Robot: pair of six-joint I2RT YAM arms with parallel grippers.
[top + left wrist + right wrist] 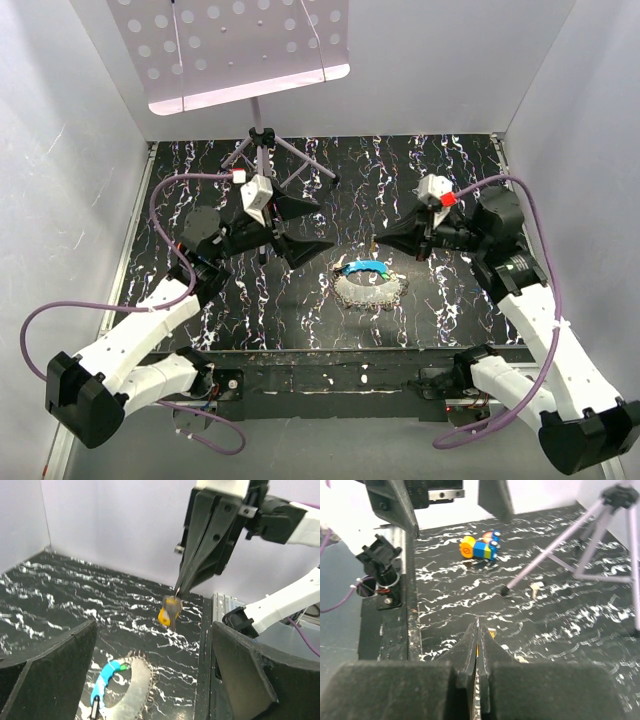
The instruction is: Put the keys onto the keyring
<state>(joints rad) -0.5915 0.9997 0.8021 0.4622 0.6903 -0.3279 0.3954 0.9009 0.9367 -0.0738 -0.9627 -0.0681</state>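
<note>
Yellow key (169,613) hanging pinched at tips of closed right claw (178,591), left claw (318,226) spread wide, empty

My two arms, the left arm (140,335) and the right arm (545,330), have white shells with black joints. A thin purple cable (90,306) loops along each. In front of the tripod (262,134), my left gripper (325,226) has broad black wedge fingers (298,207) and a white block with a small red mark (239,175); right of the tripod, my right gripper (378,240) looks the same
</note>
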